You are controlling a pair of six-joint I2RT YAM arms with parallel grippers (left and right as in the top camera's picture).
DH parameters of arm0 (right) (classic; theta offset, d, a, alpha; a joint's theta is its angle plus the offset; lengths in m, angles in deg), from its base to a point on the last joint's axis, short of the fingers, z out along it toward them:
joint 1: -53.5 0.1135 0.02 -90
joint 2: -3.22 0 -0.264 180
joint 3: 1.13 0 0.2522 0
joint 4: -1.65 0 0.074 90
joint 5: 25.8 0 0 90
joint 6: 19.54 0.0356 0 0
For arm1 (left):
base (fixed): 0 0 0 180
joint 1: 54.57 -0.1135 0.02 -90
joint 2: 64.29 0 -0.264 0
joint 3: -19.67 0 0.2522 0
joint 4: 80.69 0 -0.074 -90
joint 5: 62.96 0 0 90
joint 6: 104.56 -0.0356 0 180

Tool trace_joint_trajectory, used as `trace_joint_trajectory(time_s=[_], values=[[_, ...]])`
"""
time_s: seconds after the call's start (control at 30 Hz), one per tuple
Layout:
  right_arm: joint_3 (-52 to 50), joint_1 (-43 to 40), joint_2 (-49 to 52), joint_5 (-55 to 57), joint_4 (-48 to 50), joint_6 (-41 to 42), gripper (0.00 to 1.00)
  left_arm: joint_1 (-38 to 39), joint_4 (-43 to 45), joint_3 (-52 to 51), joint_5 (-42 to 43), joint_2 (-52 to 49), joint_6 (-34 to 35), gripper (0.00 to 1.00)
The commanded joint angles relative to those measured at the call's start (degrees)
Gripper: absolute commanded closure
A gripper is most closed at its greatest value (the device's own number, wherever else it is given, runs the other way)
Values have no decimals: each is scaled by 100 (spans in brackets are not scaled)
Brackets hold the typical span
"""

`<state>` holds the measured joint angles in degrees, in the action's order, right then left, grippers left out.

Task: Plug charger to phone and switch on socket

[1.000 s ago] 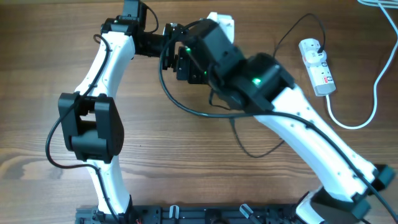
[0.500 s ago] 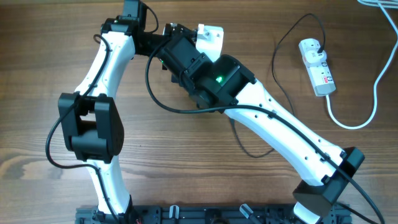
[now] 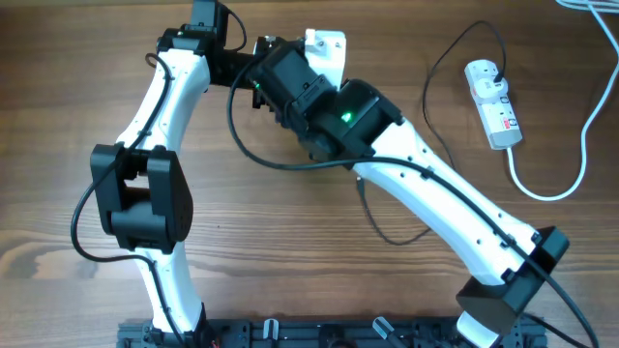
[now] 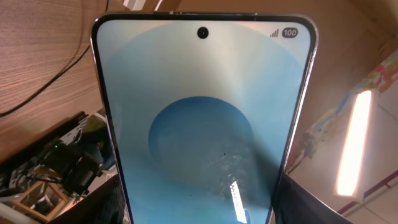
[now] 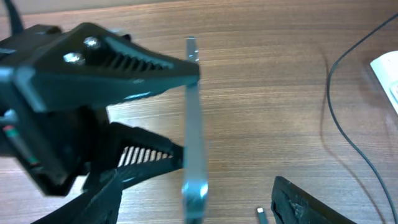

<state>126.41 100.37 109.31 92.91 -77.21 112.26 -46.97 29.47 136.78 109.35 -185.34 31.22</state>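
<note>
My left gripper (image 4: 199, 205) is shut on the phone (image 4: 202, 112), holding it off the table by its two long edges, with the cyan screen filling the left wrist view. From overhead the white bracket on my right wrist sticks out at the top centre. In the right wrist view the phone (image 5: 193, 124) is edge-on between the spread fingers of my open right gripper (image 5: 199, 208), which do not touch it. A small connector tip (image 5: 261, 215) shows beside the right finger. The charger cable (image 3: 437, 68) runs from the socket (image 3: 493, 101) across the table.
A thick white cord (image 3: 571, 184) loops from the socket off the right edge. The charger's slack cable (image 3: 387, 227) lies under my right forearm. Both arms crowd the top centre. Bare wood lies at the left and lower middle.
My right arm has swung left and down over the phone, and its jaws have narrowed somewhat. The left arm and the phone have stayed still.
</note>
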Motion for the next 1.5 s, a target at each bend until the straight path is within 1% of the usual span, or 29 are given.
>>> trace_joint_trajectory(time_s=[0.0, 0.23, 0.3, 0.4, 0.57, 0.7, 0.73, 0.77, 0.87, 0.93, 1.2, 1.3, 1.47], values=[[85, -188, 140, -369, 37, -109, 23, -20, 13, -15, 175, 256, 13, 39], [85, -249, 140, -575, 166, -116, 25, -20, 9, -15, 190, 256, 15, 39], [85, -249, 140, -645, 166, -116, 28, -20, 9, -15, 190, 256, 17, 39], [85, -249, 140, -697, 164, -116, 28, -20, -9, -15, 188, 256, 118, 39], [85, -249, 140, -721, 164, -118, 34, -20, -9, -15, 188, 256, 142, 39], [85, -249, 140, -739, 164, -120, 34, -20, -9, -15, 188, 256, 142, 39], [85, -249, 140, -739, 164, -120, 36, -20, -9, -15, 188, 256, 142, 39], [85, -249, 140, -737, 168, -120, 41, -20, -11, -15, 190, 256, 142, 39], [85, -249, 140, -730, 168, -116, 46, -20, -26, -15, 192, 256, 144, 39], [85, -249, 140, -662, 166, -109, 51, -20, -33, -15, 197, 256, 144, 38], [85, -249, 140, -625, 168, -109, 55, -20, -28, -15, 232, 256, 232, 38], [85, -249, 140, -623, 186, -111, 60, -20, -28, -15, 232, 256, 315, 38], [85, -236, 140, -603, 210, -107, 64, -20, -28, -15, 234, 256, 332, 38]])
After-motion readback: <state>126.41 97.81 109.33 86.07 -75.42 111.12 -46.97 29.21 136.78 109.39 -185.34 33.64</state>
